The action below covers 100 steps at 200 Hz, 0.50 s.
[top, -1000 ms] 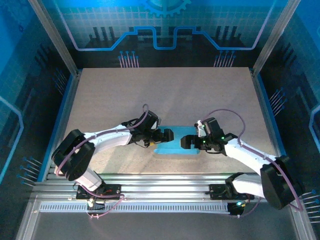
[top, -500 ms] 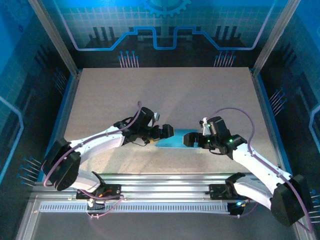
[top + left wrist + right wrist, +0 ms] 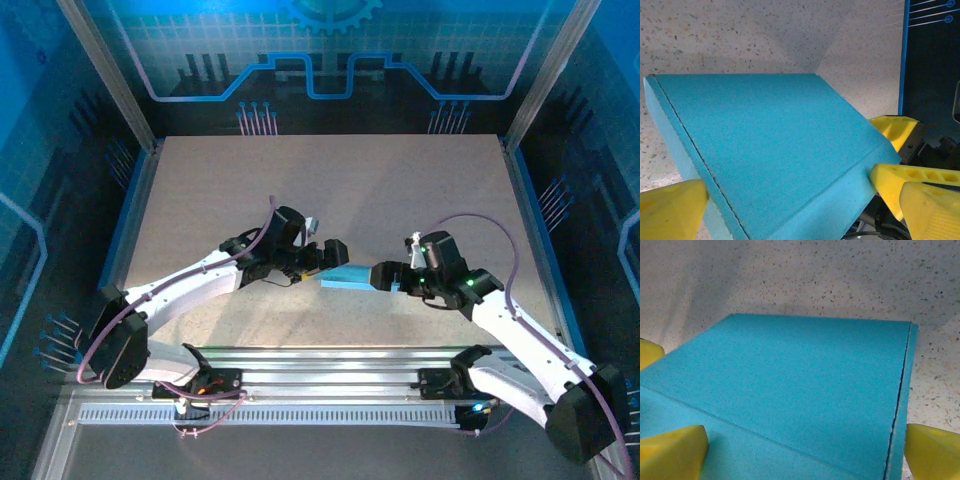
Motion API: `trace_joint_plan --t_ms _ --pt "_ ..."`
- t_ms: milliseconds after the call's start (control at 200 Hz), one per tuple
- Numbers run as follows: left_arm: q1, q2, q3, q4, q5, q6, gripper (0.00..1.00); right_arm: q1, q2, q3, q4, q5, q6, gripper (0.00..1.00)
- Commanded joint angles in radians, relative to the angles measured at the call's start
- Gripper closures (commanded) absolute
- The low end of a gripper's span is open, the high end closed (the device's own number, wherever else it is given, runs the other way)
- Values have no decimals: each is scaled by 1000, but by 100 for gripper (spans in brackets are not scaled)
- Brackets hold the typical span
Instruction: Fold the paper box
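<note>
The paper box (image 3: 352, 279) is a light blue flat carton, folded shut, above the middle of the table between my two grippers. My left gripper (image 3: 330, 258) is at its left end and my right gripper (image 3: 386, 275) is at its right end. Both are open wide. In the left wrist view the paper box (image 3: 765, 145) spans the gap between my yellow fingers (image 3: 670, 210), and a crease runs near its closest edge. In the right wrist view the paper box (image 3: 800, 385) likewise lies between the fingertips (image 3: 935, 450). I cannot tell whether the pads press its sides.
The speckled beige table (image 3: 330, 180) stretches away behind the box. Blue side rails (image 3: 128, 225) and metal posts frame it. The aluminium rail with the arm bases (image 3: 320, 385) runs along the near edge.
Both arms have risen, and the box has gone up with them off the table. From above it now looks narrower than a second ago.
</note>
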Motion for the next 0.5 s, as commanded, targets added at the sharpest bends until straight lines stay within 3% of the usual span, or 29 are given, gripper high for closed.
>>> trace_joint_plan --t_ms 0,495 --pt "-5 -11 31 3 61 -38 1 -2 -16 41 -13 -11 30 0" --pt "-5 21 88 -54 95 -111 1 -3 -9 105 -110 28 88 0"
